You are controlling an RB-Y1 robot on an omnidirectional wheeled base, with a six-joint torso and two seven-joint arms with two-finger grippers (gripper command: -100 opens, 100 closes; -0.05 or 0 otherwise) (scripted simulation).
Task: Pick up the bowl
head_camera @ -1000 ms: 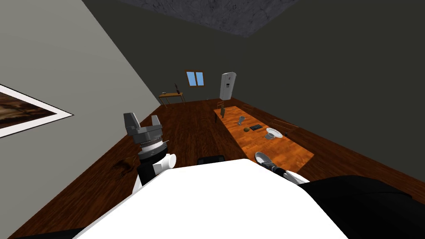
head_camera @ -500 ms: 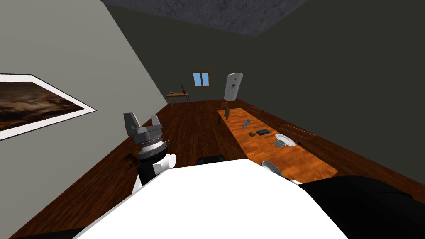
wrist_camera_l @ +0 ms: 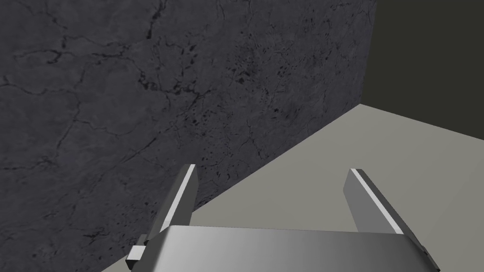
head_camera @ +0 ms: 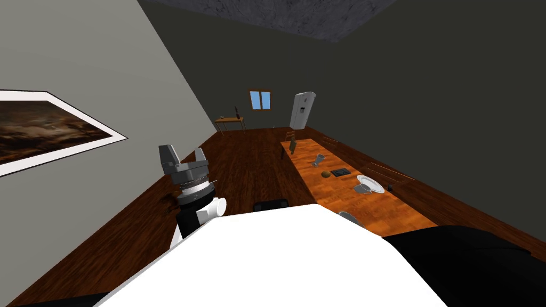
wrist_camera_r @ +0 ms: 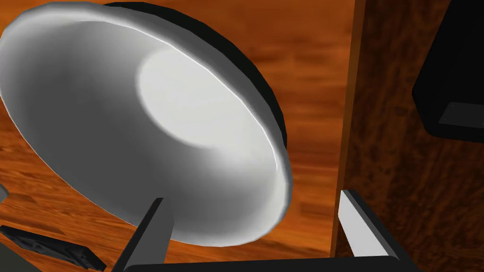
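The bowl (wrist_camera_r: 156, 127) is pale grey-white, wide and shallow, with a flat round bottom. It sits over the orange wooden table (wrist_camera_r: 312, 71), close to its edge. The right tool (wrist_camera_r: 254, 197) is spread wide, one finger (wrist_camera_r: 153, 226) crossing the bowl's rim and the other outside it. The left tool (head_camera: 184, 155) is raised with its fingers apart, holding nothing.

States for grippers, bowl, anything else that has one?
right gripper: open, bowl's rim between its fingers, not clamped.
bowl: empty, ungripped, on the table near its edge.
left gripper: open, empty, raised.
fridge: door shut.
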